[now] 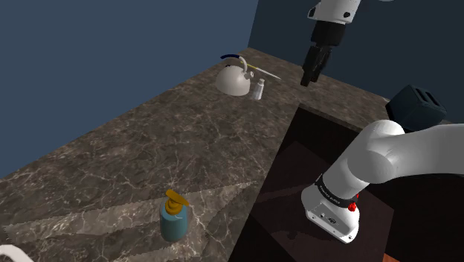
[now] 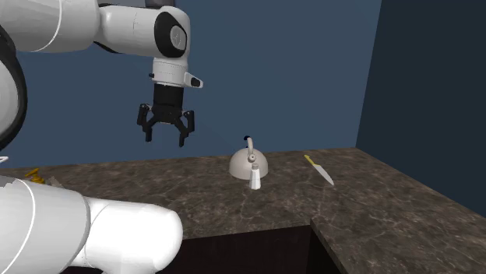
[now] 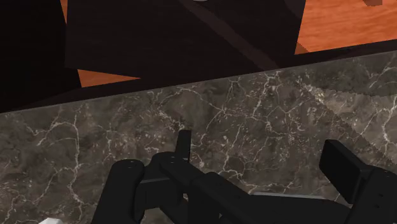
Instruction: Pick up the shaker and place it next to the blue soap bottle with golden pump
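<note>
The shaker (image 1: pixel 258 91) is a small white upright piece on the dark marble counter (image 1: pixel 149 149), touching or just in front of a white kettle (image 1: pixel 233 79). The second exterior view has the shaker (image 2: pixel 255 180) before the kettle (image 2: pixel 248 163). The blue soap bottle (image 1: pixel 175 216) with its golden pump stands near the counter's front edge, far from the shaker. My gripper (image 1: pixel 306 77) hangs open in the air, to the shoulder view's right of the shaker and well above the counter. Its fingers (image 2: pixel 148 129) stand apart and hold nothing. In the wrist view the gripper (image 3: pixel 261 153) looks down on bare marble.
A knife (image 2: pixel 319 169) with a yellow handle lies beyond the kettle. A dark gap where my base stands opens to the shoulder view's right of the counter. A dark blue toaster (image 1: pixel 416 106) sits behind it. Blue walls close the back.
</note>
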